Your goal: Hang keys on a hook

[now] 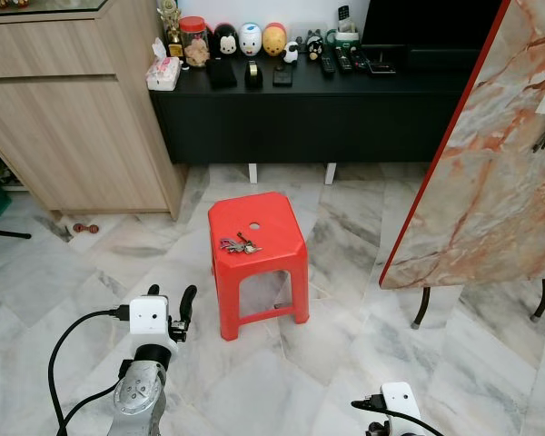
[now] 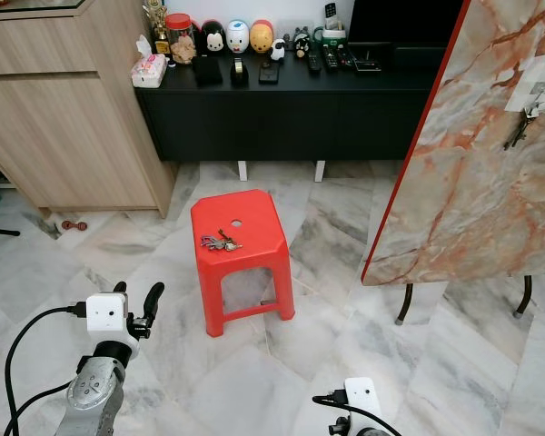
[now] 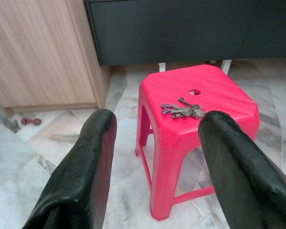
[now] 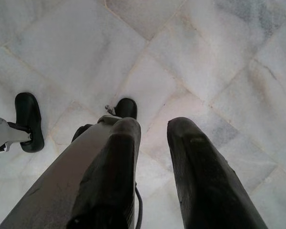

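Note:
A bunch of keys point(image 1: 240, 244) lies on top of a red plastic stool point(image 1: 272, 222), beside the hole in its seat. My left gripper point(image 1: 171, 302) is raised low in front of the stool and to its left, open and holding nothing. In the left wrist view the keys point(image 3: 183, 110) show between the two black fingers point(image 3: 86, 176), still some way off. On the marble board at the right is a white hook point(image 2: 530, 96) with a small metal thing hanging from it. My right gripper point(image 4: 155, 129) hangs low over the floor, its fingers a little apart and holding nothing.
The marble board point(image 1: 490, 163) stands on dark legs to the right of the stool. A black cabinet point(image 1: 300, 118) with toys and remotes runs along the back. A wooden cupboard point(image 1: 73, 118) stands at the left, with a small red object point(image 1: 82, 227) on the floor.

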